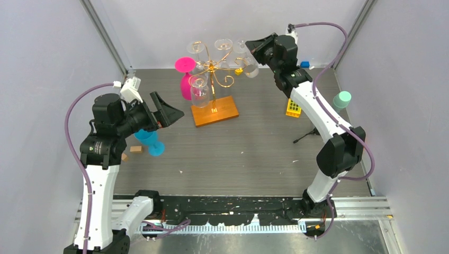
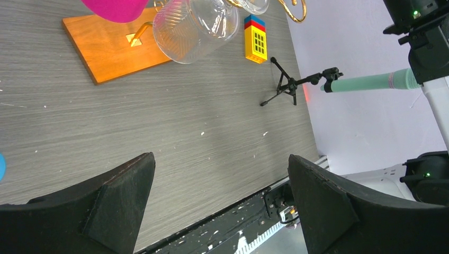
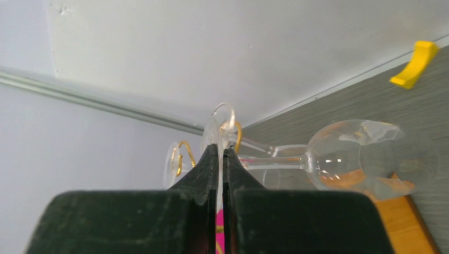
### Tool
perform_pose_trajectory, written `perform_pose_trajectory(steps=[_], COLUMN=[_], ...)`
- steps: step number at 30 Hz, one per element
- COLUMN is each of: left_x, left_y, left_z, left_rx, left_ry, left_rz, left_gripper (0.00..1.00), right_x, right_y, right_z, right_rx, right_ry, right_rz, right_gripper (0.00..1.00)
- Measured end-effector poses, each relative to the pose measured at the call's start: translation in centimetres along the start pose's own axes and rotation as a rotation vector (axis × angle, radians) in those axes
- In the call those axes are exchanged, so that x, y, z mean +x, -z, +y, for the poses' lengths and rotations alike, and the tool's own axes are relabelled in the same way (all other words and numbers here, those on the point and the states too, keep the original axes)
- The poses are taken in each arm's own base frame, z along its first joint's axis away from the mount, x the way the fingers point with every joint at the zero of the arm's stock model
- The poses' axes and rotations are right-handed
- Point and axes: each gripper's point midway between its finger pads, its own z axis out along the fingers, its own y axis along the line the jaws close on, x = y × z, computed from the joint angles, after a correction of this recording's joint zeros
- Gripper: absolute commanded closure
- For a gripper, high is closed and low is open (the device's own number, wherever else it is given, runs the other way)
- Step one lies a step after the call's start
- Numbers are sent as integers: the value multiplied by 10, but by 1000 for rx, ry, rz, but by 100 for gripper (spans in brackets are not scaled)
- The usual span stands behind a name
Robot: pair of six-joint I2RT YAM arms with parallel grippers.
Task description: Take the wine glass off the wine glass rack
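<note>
The wine glass rack (image 1: 213, 66) is a gold wire tree on an orange-brown wooden base (image 1: 214, 110) at the back middle. It carries several clear glasses (image 1: 199, 90) and a pink one (image 1: 185, 74). My right gripper (image 1: 253, 50) is at the rack's upper right arm, shut on the thin round foot of a clear wine glass (image 1: 250, 67). In the right wrist view the gripper (image 3: 222, 151) pinches the foot next to a gold curl (image 3: 235, 132), and the stem runs right to the bowl (image 3: 370, 159). My left gripper (image 1: 172, 111) is open and empty, left of the base (image 2: 100, 47).
A blue glass (image 1: 151, 142) lies on the table under my left arm, with a small wooden block (image 1: 136, 149) beside it. A yellow block (image 1: 293, 107), a black tripod (image 1: 307, 135) and a teal cylinder (image 1: 342, 99) are at the right. Walls enclose three sides.
</note>
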Motion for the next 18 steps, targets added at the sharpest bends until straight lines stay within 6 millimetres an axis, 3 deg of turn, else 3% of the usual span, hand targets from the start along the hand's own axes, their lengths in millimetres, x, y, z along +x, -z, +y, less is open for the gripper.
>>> perform_pose_trajectory(steps=[6, 13, 18], left_x=[0, 2, 10], left_y=[2, 0, 9], left_z=[-1, -10, -39], left_rx=[2, 70, 254], left_ry=[-4, -27, -98], left_rz=[-5, 1, 18], left_gripper=[0, 0, 0], right_x=[-19, -39, -26], right_y=[35, 98, 148], right_z=[-15, 9, 17], right_rx=[96, 83, 55], right_ry=[17, -33, -83], right_rz=[-87, -112, -51], right_gripper=[100, 100, 100])
